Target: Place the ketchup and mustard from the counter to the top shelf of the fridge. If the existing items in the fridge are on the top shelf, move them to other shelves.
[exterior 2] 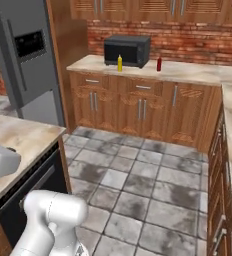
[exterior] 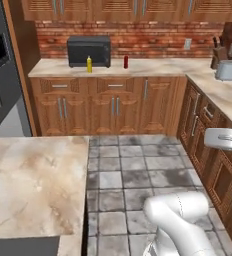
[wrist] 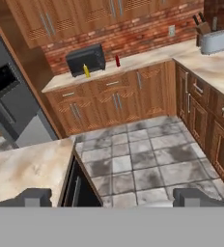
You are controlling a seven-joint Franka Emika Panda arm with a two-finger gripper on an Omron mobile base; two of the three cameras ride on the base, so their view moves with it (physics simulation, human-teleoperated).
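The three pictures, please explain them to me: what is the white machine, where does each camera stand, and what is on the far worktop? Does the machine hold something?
The white rounded shape is a robot arm on a base that can drive. Two cameras ride on that base, behind the arm to its left and right, and the third sits on the hand itself.

In the hand picture, the two dark stubs at the bottom are the fingers of the claw; they stand wide apart with nothing between them.

On the far beige marbled stone counter stand a yellow mustard squeeze bottle and a small red ketchup squeeze bottle, by a black microwave. The tall grey fridge stands to the left, doors shut.
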